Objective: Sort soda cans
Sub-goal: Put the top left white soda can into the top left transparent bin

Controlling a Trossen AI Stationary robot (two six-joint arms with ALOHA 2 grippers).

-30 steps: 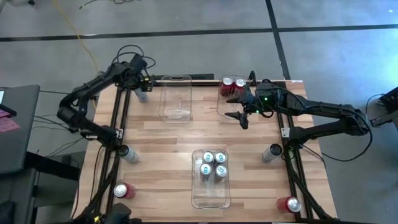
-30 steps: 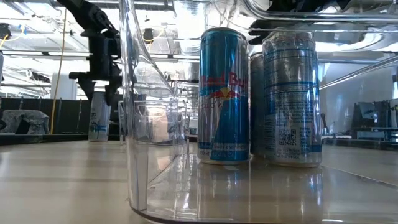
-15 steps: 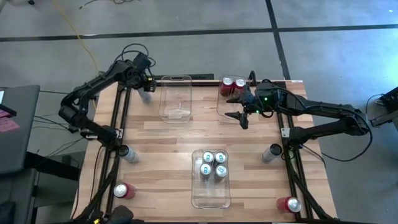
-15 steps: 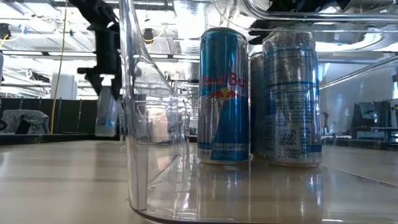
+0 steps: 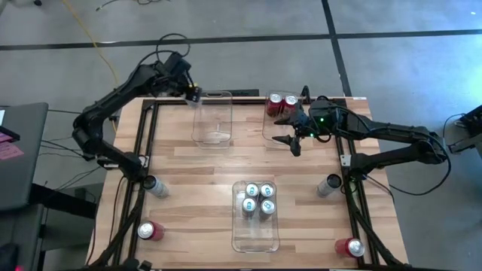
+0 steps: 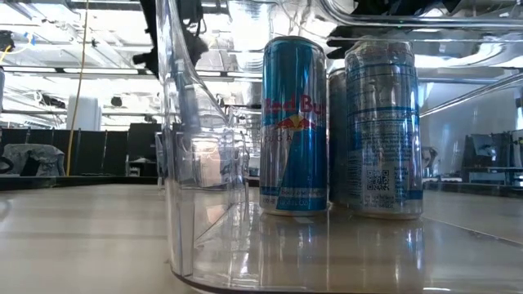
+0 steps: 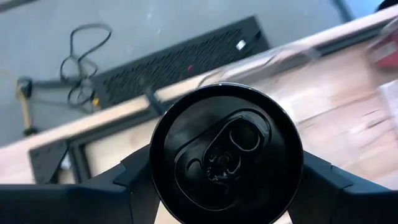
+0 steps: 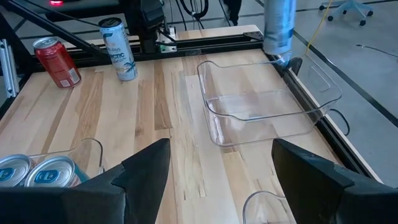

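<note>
Mid-carry — left gripper [image 5: 191, 91] clamped around a pale soda can [image 8: 278, 26], held in the air at the far-left corner of the empty clear bin [image 5: 213, 119]. Next: bring the can fully over that bin, lower it upright onto the floor and let go without knocking the wall. Right gripper [image 5: 290, 129] waiting by the red cans' bin [image 5: 269, 128], fingers spread and empty — other cans standing around the table edges [image 5: 154, 186].
</note>
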